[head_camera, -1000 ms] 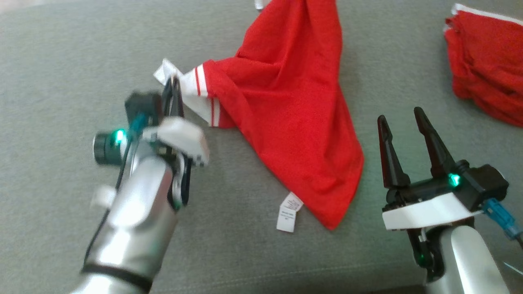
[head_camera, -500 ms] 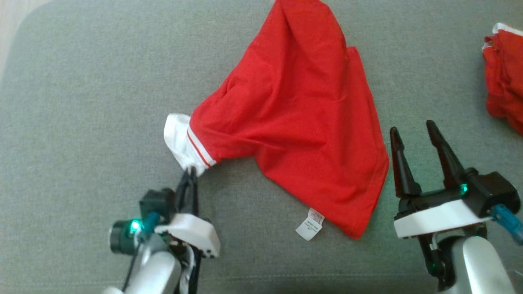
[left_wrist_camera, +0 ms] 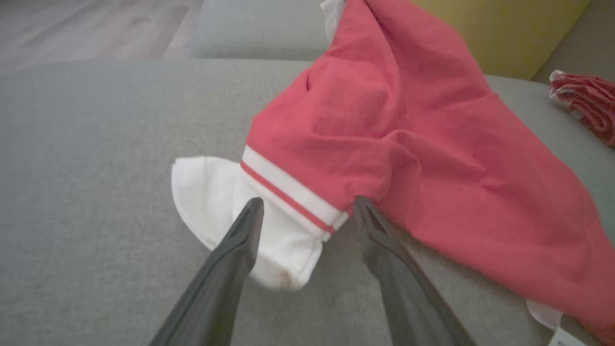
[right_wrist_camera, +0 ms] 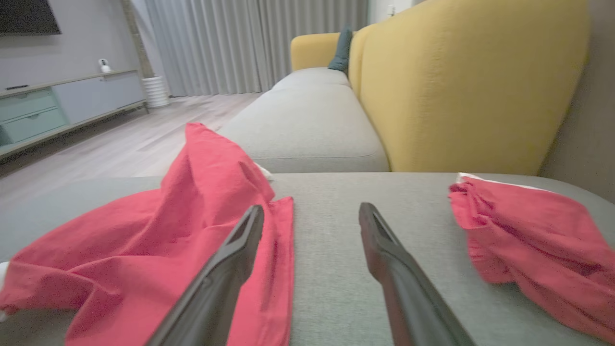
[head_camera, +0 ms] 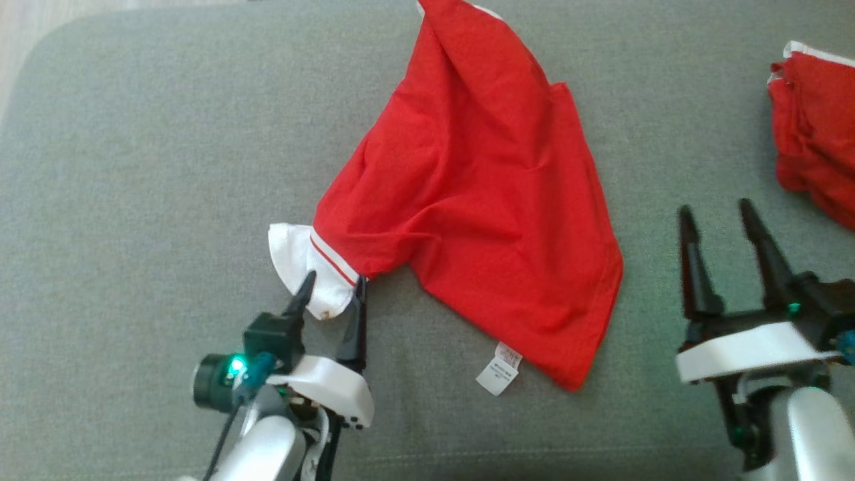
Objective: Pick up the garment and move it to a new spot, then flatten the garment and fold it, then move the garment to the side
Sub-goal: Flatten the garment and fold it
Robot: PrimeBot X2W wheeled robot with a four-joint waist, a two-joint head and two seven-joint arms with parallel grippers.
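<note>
Head view: garment (head_camera: 481, 200) lies rumpled mid-frame; left hand (head_camera: 334, 284) spread astride its sleeve (head_camera: 294, 250), right hand (head_camera: 715, 210) spread, empty. Flattening and folding seemingly remain.

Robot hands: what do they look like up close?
The left gripper and right gripper each have two long, pointed black fingers on a white block, a small green light, a blue-green cable plug, and a shiny silver forearm.

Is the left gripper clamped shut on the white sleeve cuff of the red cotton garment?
No, the left gripper has its fingers spread apart, one on each side of the white sleeve cuff, which lies on the grey cushion.
</note>
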